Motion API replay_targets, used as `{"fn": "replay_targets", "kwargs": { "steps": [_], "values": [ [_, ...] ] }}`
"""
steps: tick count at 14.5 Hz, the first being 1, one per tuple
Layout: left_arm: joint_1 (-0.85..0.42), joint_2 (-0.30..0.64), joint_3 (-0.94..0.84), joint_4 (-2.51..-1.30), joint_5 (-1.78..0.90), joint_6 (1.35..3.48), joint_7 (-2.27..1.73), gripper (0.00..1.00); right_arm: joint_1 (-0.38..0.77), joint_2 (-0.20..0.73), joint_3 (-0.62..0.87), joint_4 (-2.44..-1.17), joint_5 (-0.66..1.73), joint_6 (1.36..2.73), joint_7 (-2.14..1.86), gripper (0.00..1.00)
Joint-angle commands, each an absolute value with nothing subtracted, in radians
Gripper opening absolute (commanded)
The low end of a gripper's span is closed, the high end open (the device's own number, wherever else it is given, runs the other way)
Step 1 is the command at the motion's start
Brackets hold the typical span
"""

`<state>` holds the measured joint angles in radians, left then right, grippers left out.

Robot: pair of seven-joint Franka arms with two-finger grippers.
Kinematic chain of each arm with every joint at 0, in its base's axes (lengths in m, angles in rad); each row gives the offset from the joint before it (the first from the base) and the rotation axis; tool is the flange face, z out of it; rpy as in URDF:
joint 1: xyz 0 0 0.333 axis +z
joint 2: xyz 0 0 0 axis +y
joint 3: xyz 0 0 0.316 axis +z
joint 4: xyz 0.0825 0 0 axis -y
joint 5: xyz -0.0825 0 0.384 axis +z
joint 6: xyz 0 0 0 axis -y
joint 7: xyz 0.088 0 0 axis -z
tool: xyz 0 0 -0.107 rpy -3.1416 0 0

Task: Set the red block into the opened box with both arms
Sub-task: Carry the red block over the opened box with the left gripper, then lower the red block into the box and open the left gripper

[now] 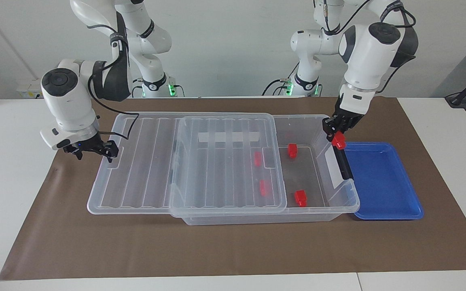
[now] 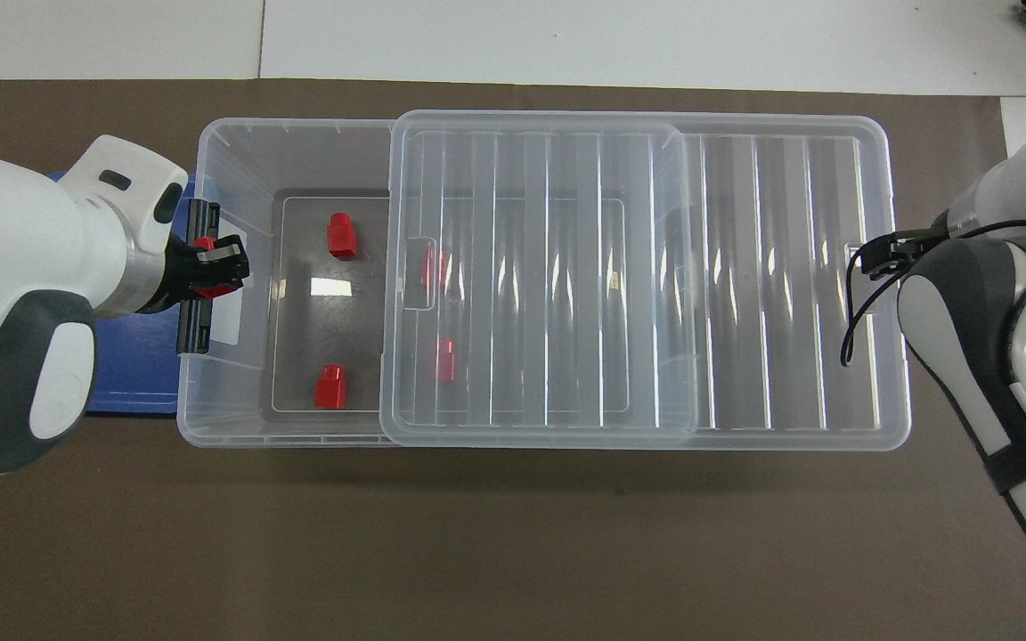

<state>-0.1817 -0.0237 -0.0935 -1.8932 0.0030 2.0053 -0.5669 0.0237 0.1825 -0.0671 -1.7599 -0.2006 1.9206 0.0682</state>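
Now the small bright red plastic block [image 1: 339, 140] hangs clamped in the left gripper [image 1: 337, 132] over the black bar handle [image 1: 343, 161] of the large clear plastic box [image 1: 340, 198]. At the slid-aside ribbed lid's [image 1: 144, 161] edge, the right gripper [image 1: 95, 148] has its fingers apart.

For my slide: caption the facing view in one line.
Left gripper carries small red plastic block over the clear plastic box's black handle.

White table [image 1: 10, 169] with a brown paper mat [image 1: 233, 246] on it; clear plastic storage box [image 1: 318, 214] and shallow blue plastic tray [image 1: 382, 182] sit side by side on that.
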Motion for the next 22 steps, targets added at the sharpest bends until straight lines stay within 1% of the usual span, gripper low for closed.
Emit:
{"fn": "replay_targets", "kwargs": {
  "steps": [1, 3, 7, 10, 12, 14, 17, 20, 22],
  "values": [
    [-0.225, -0.034, -0.078, -1.974, -0.009, 2.112, -0.618, 0.00, 0.008, 0.167, -0.061, -1.773, -0.230, 1.907, 0.035, 1.00],
    [-0.239, -0.025, -0.078, -2.015, -0.009, 2.186, -0.626, 0.00, 0.009, 0.167, -0.061, -1.772, -0.230, 1.905, 0.035, 1.00],
    [-0.258, 0.026, -0.078, -2.042, -0.009, 2.278, -0.637, 0.00, 0.014, 0.155, -0.058, -1.769, -0.226, 1.898, 0.040, 1.00],
    [-0.261, 0.038, -0.077, -2.086, -0.008, 2.345, -0.635, 0.00, 0.020, 0.100, -0.054, -1.766, -0.201, 1.884, 0.043, 1.00],
    [-0.259, 0.049, -0.075, -2.097, -0.002, 2.364, -0.621, 0.00, 0.023, 0.071, -0.052, -1.738, -0.143, 1.832, 0.048, 1.00],
    [-0.256, 0.060, -0.075, -2.111, 0.003, 2.387, -0.592, 0.00, 0.023, 0.063, -0.052, -1.691, -0.123, 1.772, 0.052, 1.00],
    [-0.261, 0.119, -0.075, -2.111, 0.049, 2.428, -0.586, 0.00, 0.008, 0.014, -0.064, -1.657, -0.003, 1.711, 0.054, 1.00],
    [-0.261, 0.167, -0.075, -2.111, 0.118, 2.456, -0.584, 0.00, -0.003, 0.002, -0.066, -1.594, 0.003, 1.613, 0.054, 1.00],
    [-0.259, 0.193, -0.075, -2.109, 0.138, 2.479, -0.586, 0.00, -0.003, 0.000, -0.064, -1.574, 0.003, 1.583, 0.057, 1.00]
  ]
}}
